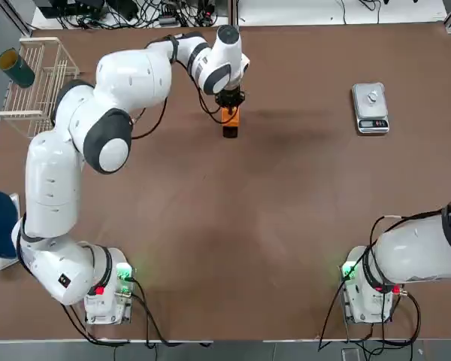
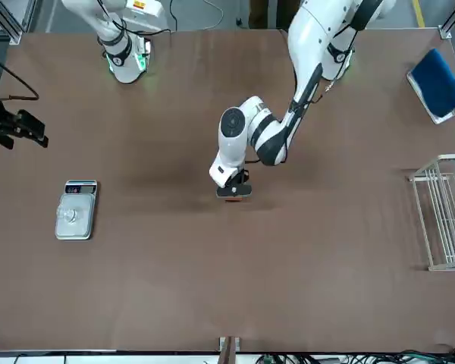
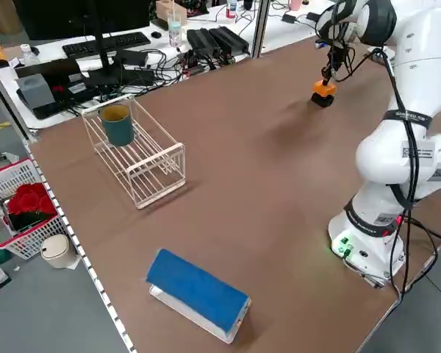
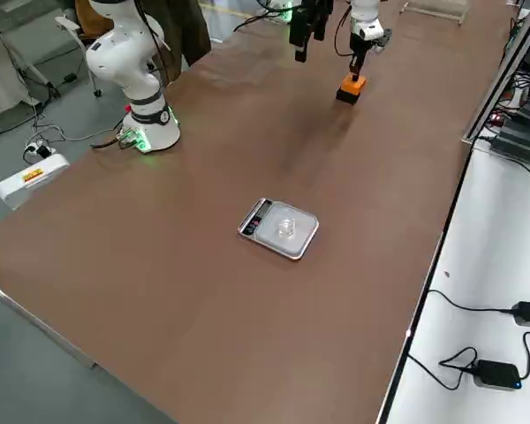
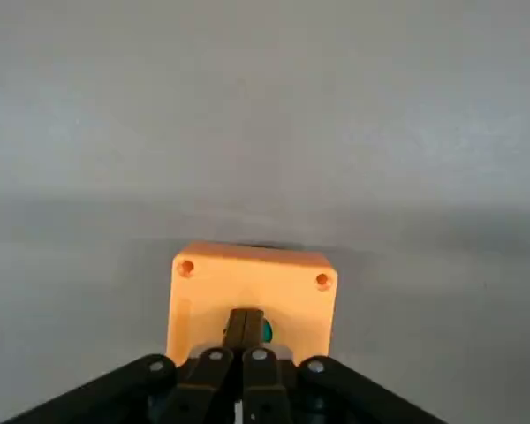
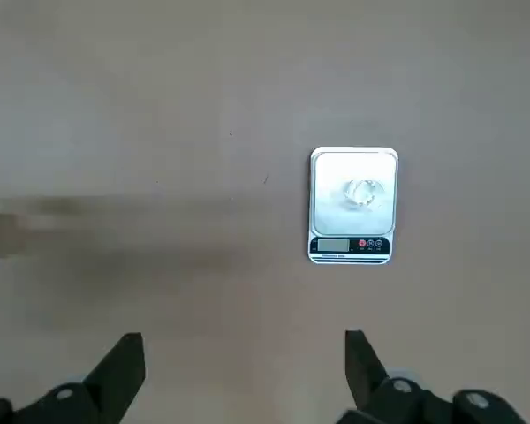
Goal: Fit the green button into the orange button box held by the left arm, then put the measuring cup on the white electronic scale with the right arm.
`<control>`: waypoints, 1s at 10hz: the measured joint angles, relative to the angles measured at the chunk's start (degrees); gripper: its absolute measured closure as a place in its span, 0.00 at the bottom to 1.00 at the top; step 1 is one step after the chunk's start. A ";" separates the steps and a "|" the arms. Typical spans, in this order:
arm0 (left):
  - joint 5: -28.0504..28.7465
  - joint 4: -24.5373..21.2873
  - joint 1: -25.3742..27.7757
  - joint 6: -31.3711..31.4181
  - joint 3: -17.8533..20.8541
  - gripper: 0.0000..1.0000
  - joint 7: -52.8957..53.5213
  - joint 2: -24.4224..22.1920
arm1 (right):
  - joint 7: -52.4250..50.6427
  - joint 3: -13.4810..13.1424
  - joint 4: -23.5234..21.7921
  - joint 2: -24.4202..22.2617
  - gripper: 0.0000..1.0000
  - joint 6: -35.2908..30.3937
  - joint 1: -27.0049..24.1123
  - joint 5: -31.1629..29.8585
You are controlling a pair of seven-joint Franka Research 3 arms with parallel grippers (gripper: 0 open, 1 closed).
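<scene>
Now resting on the brown table (image 1: 270,226): orange button box (image 1: 230,117), near the far middle, with the left gripper (image 1: 230,101) coming straight down on its top face. Fingers pressed together (no gap between them in the left wrist view), tips meeting at the round hole, a sliver of the green button (image 5: 266,331) peeking out beside them; whether pinching the button or only touching it, cannot tell. Sitting well apart, toward the robot's right: white electronic scale (image 1: 370,108), with the measuring cup (image 6: 363,192) standing on its weighing plate. Hanging high above the table, well away from the scale: right gripper (image 6: 243,371), fingers spread wide, holding nothing.
</scene>
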 joint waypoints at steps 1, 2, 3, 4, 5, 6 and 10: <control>0.00 0.02 0.00 -0.04 0.00 0.99 0.00 0.00 | 0.00 0.00 0.04 -0.01 0.00 0.00 -0.03 0.00; 0.00 0.15 0.11 -0.30 0.03 0.99 0.00 -0.10 | 0.00 0.00 0.07 -0.02 0.00 -0.01 -0.07 0.00; 0.00 0.47 0.76 -1.47 -0.01 0.98 0.00 -0.71 | 0.00 0.01 0.10 -0.02 0.00 -0.01 -0.09 0.00; -0.34 0.81 2.10 -3.37 -0.23 0.97 0.10 -1.96 | 0.00 0.02 0.13 -0.02 0.00 -0.02 -0.10 0.00; -1.31 0.96 3.59 -4.85 -0.52 0.96 0.72 -3.60 | 0.00 0.03 0.20 -0.02 0.00 -0.02 -0.11 0.00; -2.39 1.01 4.85 -5.77 -0.61 0.91 1.45 -5.28 | 0.00 0.03 0.25 -0.02 0.00 -0.02 -0.13 -0.01; -2.67 1.14 11.75 -18.58 -0.42 0.35 5.79 -12.77 | 0.03 0.04 0.30 -0.04 0.00 -0.11 -0.25 -0.02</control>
